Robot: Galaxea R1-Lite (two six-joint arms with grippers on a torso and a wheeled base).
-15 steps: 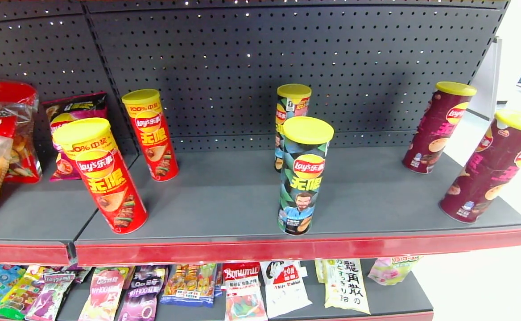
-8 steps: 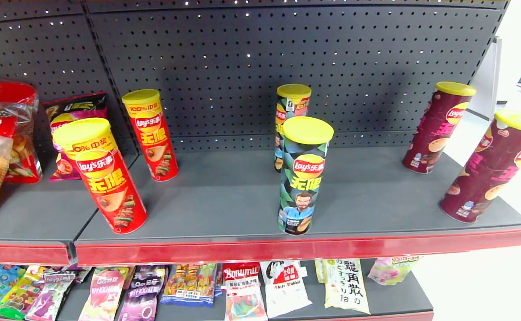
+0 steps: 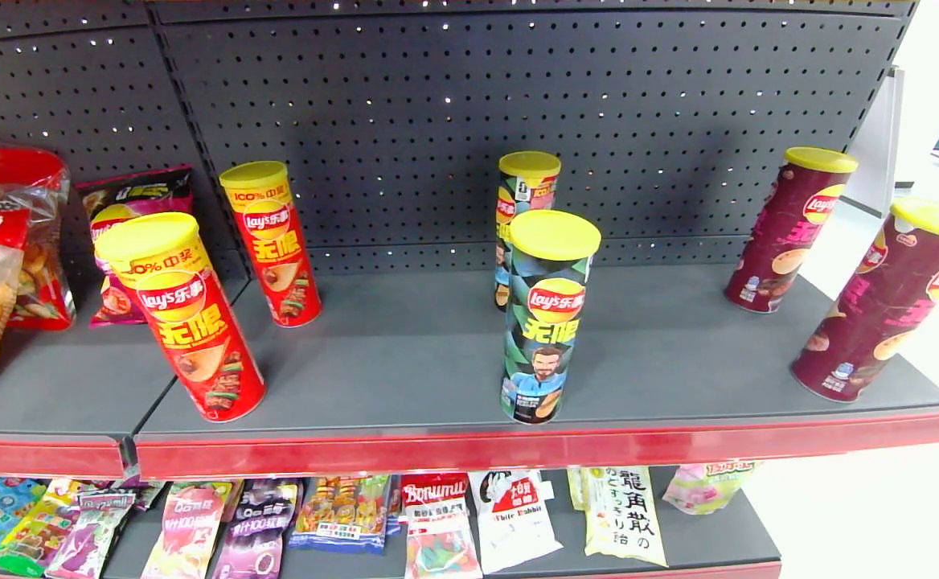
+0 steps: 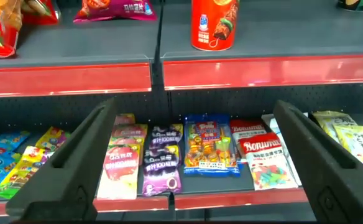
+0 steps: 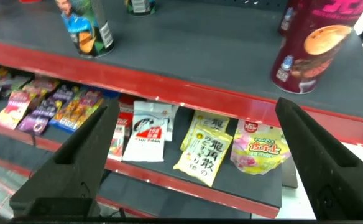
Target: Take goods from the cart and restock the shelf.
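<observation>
1. Head view: six cans stand on the shelf (image 3: 405,354). Two red cans (image 3: 188,322) are at the left, two green cans (image 3: 546,322) in the middle and two maroon cans (image 3: 879,305) at the right. Wide gaps separate the pairs, so you look part-way through, with more to fetch from the cart
2. Left wrist view: your left gripper (image 4: 194,107) has its fingers spread wide, holding and touching nothing, and faces the packets (image 4: 160,168) under the shelf
3. Right wrist view: your right gripper (image 5: 197,106) is likewise spread wide and empty, facing the shelf's near edge
</observation>
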